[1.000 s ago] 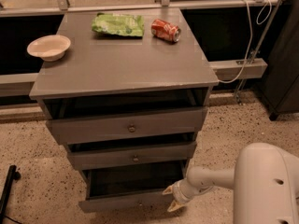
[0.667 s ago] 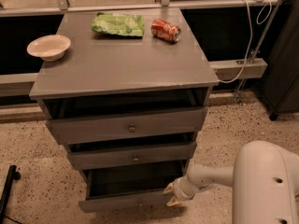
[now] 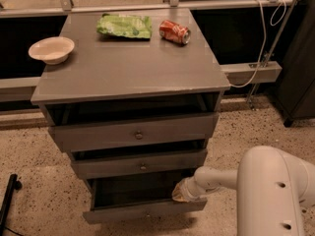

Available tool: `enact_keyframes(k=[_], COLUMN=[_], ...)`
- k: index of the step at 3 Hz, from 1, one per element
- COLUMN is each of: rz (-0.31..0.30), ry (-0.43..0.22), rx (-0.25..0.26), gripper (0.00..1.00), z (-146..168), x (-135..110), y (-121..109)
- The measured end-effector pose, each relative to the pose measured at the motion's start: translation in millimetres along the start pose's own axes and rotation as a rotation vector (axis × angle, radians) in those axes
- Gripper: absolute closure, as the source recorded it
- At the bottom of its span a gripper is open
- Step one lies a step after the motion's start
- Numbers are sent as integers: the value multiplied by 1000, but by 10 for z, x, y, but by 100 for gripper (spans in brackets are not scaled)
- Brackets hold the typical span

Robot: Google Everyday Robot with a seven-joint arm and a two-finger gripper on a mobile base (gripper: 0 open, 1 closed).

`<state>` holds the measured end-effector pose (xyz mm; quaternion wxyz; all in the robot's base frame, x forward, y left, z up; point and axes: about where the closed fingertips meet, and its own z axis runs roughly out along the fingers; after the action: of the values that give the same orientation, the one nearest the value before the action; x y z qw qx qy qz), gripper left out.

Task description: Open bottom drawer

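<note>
The grey cabinet (image 3: 128,68) has three drawers, all pulled out a little. The bottom drawer (image 3: 142,210) is the slimmest; it stands out the furthest, with its dark inside showing. I cannot make out its knob. The top drawer (image 3: 139,134) and the middle drawer (image 3: 142,166) each show a small round knob. My gripper (image 3: 180,192) is at the right end of the bottom drawer, at its upper right corner, reaching in from the white arm (image 3: 221,177) at the lower right.
On the cabinet top lie a white bowl (image 3: 51,49) at the left, a green bag (image 3: 124,26) and a red can (image 3: 174,32) on its side at the back. A white cable (image 3: 263,48) hangs at the right. Speckled floor (image 3: 29,151) surrounds the cabinet.
The gripper has shifted slightly left and further in at the bottom drawer's right end. The drawer stands about the same way out.
</note>
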<state>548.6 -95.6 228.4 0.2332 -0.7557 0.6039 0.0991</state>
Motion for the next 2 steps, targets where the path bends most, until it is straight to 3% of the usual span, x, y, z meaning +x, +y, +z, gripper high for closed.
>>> enact_keyframes(k=[1,2], rz=[14,37], ry=[-5,-18], rx=[53,55], gripper=[94,100], z=[136,421], x=[72,177], y=[-231,-325])
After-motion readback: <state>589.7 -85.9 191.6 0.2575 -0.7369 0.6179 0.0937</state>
